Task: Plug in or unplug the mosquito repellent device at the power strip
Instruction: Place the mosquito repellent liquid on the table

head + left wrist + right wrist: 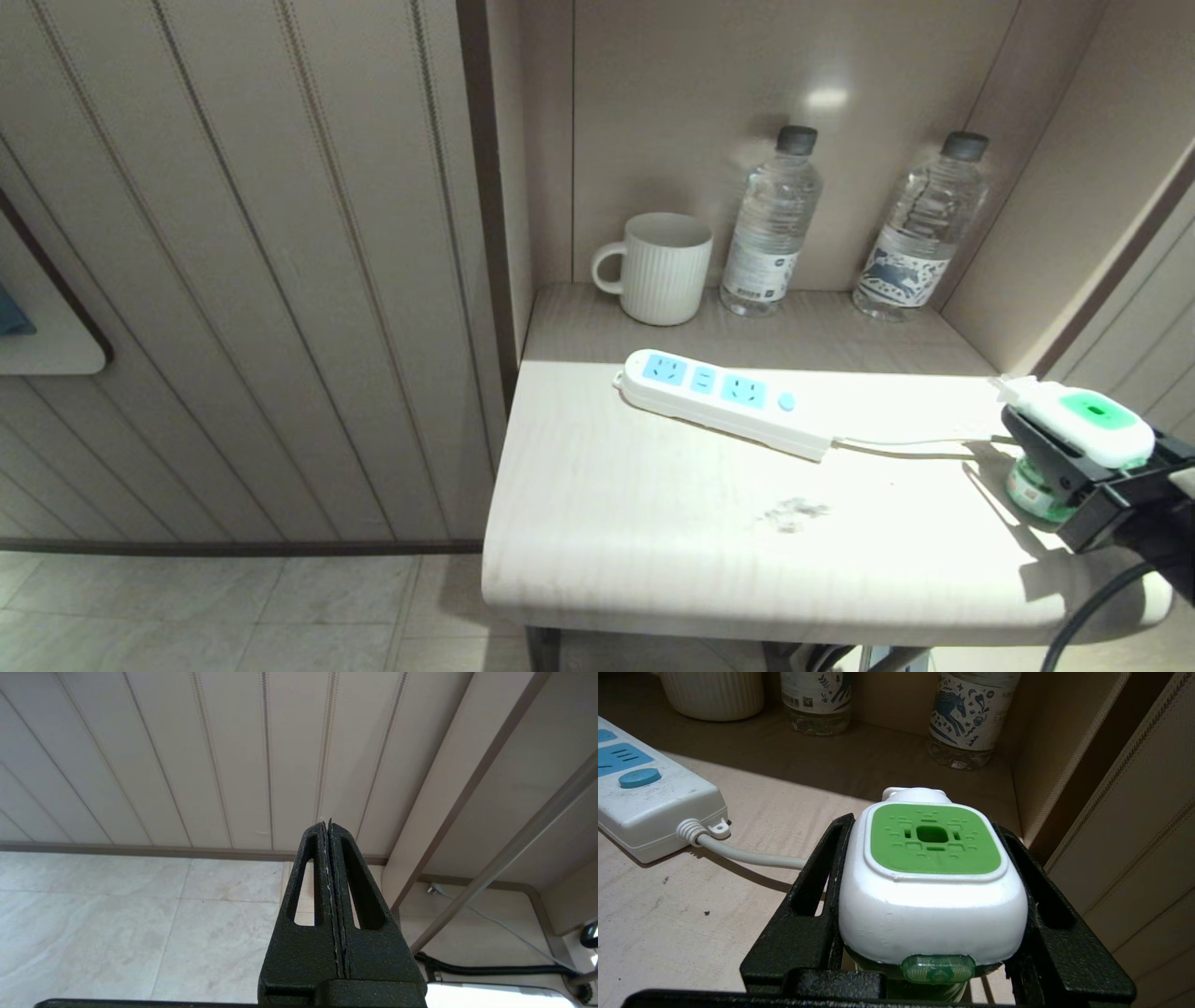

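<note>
Your right gripper [1060,448] clamps the mosquito repellent device [1088,425] above the table's [653,523] right edge | power strip [724,399] unplugged, apart | left gripper [329,858] closed, empty, over floor.

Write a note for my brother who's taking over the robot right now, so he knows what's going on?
Right gripper: shut on the mosquito repellent device, at the table's right edge, off to the right of the power strip.
Left gripper: shut, empty, parked low beside the table, facing the floor and wall.
Power strip: lies flat mid-table, nothing plugged into it, cord running right, toward the device.
Done: device is in the gripper.
Left: set it down on the table at the right and let go.
Behind: a mug and two water bottles; keep clear.
</note>
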`<state>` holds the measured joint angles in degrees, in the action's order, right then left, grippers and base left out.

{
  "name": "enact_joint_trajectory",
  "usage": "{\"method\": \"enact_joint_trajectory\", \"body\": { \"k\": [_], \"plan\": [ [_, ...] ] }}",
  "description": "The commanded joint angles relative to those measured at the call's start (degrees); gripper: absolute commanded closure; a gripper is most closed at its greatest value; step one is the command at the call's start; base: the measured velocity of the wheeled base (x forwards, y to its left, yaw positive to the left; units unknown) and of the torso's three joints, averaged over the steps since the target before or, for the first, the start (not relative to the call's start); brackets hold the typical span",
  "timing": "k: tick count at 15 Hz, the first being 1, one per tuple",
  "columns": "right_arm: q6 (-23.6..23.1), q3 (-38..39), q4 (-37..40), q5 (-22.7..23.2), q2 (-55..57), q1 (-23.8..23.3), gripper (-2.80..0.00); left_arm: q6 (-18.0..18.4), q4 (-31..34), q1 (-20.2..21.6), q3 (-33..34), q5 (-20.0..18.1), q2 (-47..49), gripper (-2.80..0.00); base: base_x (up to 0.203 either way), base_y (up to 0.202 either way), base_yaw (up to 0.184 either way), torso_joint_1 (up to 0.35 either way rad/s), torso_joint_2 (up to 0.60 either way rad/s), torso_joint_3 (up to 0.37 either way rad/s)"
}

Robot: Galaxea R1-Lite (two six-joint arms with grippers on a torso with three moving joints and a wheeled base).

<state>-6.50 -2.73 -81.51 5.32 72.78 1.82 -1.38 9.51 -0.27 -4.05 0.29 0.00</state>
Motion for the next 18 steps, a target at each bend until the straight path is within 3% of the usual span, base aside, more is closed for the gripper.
{"method": "enact_joint_trajectory", "body": {
  "k": [1, 3, 10, 11, 12, 18],
  "plan": [
    [-0.05, 1.03, -3.96, 0.05, 4.29, -0.14, 0.00, -0.10, 0.07, 0.00, 0.00, -0.01, 0.09, 0.00, 0.000, 0.000, 0.000, 0.000, 0.00, 0.000],
    [-0.09, 2.20, -7.96, 0.05, 6.71, -0.23, 0.00, -0.11, 0.07, 0.00, 0.00, 0.06, 0.09, 0.00, 0.000, 0.000, 0.000, 0.000, 0.00, 0.000],
    [-0.09, 2.47, -8.05, 0.05, 5.88, -0.23, 0.00, -0.03, 0.07, 0.00, 0.00, 0.05, 0.09, 0.00, 0.000, 0.000, 0.000, 0.000, 0.00, 0.000],
    [-0.09, 2.55, -8.05, 0.02, 5.78, -0.23, -0.72, -0.03, 0.07, 0.00, 0.00, 0.06, 0.09, 0.00, 0.000, 0.000, 0.000, 0.000, 0.00, 0.000],
    [-0.15, 2.48, -7.98, -0.03, 4.97, -0.09, -2.80, -0.04, 0.07, 0.00, 0.00, 0.06, 0.09, 0.00, 0.000, 0.000, 0.000, 0.000, 0.00, 0.000],
    [-0.27, 2.20, -7.26, -0.04, 3.41, 0.20, -2.80, -0.03, 0.07, 0.00, 0.00, 0.03, 0.09, 0.00, 0.000, 0.000, 0.000, 0.000, 0.00, 0.000]
  ]
}}
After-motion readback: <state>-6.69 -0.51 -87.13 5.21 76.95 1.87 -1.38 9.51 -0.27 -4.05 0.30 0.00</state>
